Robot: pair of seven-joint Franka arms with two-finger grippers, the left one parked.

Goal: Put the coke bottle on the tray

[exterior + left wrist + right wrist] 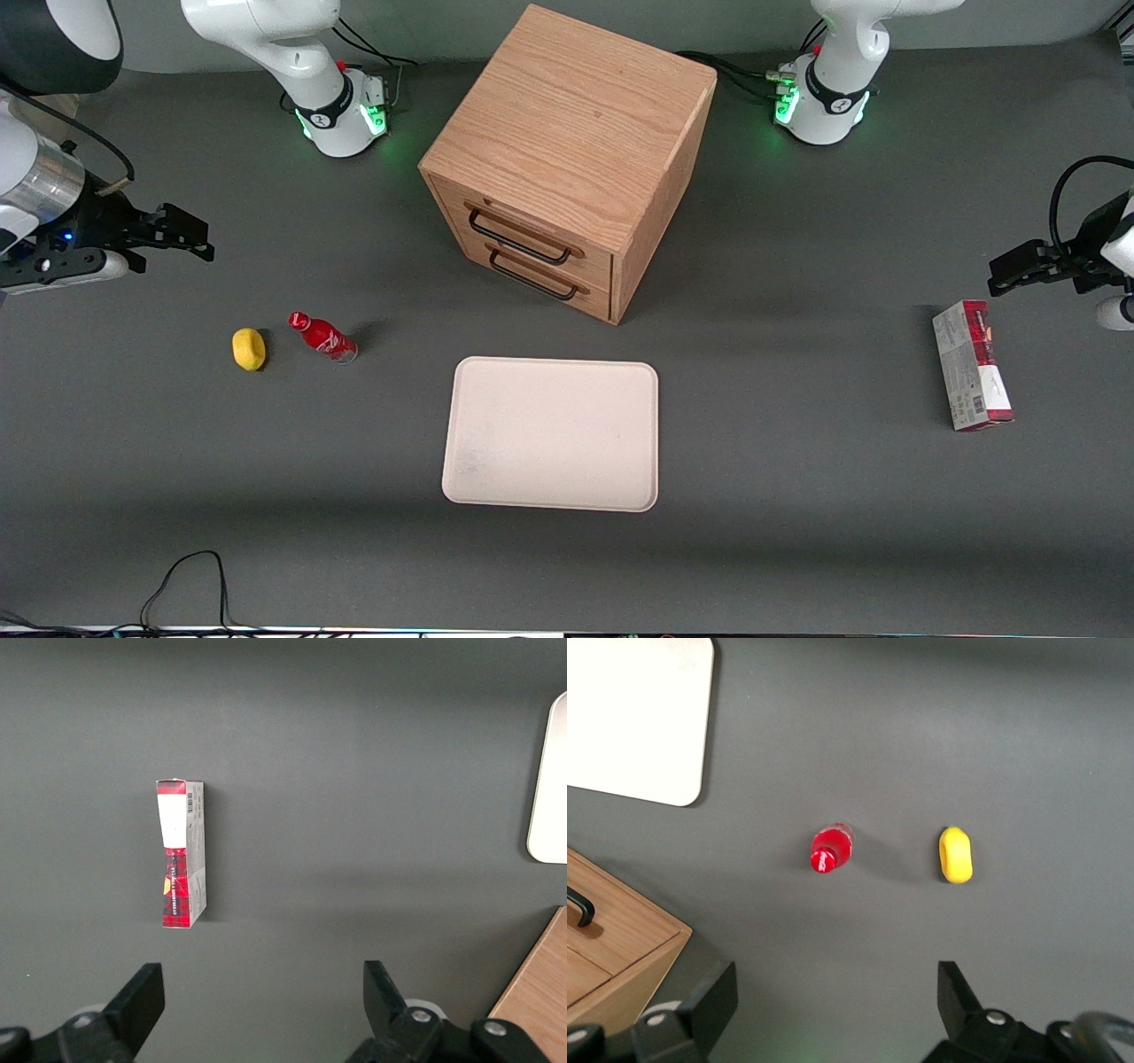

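The working arm's gripper [190, 241] hangs high above the grey table [797, 496] with its fingers spread wide and nothing between them, well apart from the coke bottle [322, 338], which stands upright on the table nearer the front camera. Taking the bottle as the landmark: a yellow lemon [249, 349] lies just beside it toward the working arm's end, the cream-white tray [551, 433] sits bare toward the parked arm's end and slightly nearer the camera, and the wooden drawer cabinet [567, 159] stands farther from the camera. A red-and-grey carton [971, 364] lies far off toward the parked arm's end. The bottle looks small, light and rigid, with a smooth, probably slippery body that could tip easily; a grip across the red body below the cap seems safest.
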